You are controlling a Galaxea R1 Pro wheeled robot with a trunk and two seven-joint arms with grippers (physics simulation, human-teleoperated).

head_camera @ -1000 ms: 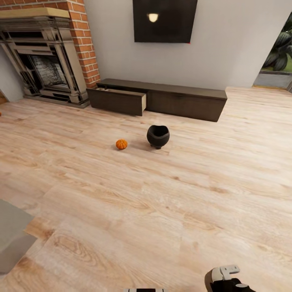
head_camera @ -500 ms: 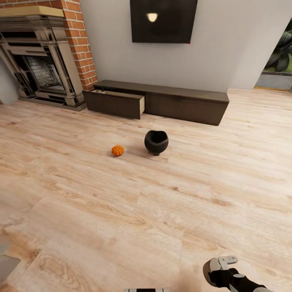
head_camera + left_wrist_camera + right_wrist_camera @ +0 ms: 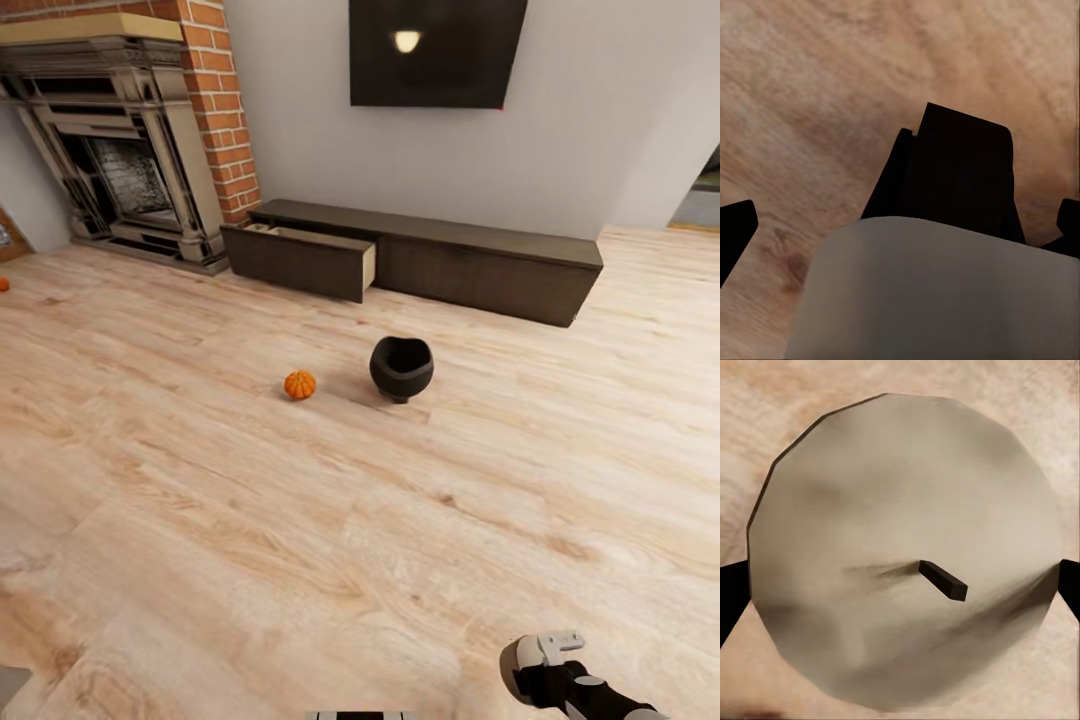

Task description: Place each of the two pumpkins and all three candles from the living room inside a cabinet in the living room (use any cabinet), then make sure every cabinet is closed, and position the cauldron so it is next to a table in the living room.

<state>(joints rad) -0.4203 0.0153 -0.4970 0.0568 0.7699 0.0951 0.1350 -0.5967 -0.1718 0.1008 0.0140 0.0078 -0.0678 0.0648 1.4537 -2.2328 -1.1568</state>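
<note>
Right wrist view: right jaws pinch a candle [image 3: 904, 562], its round beige top and dark wick facing the camera, black fingertips [image 3: 733, 596] at both sides. Left jaws: state cannot tell, a pale body blocks the sight. Head view: pumpkin [image 3: 299, 385] on floor [image 3: 300, 560] beside cauldron [image 3: 401, 367]; cabinet [image 3: 430, 258] behind, left drawer [image 3: 300, 260] pulled out.

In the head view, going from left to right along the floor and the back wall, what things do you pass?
fireplace → open drawer of the cabinet, with the pumpkin in front of it → cauldron → closed part of the cabinet.
</note>
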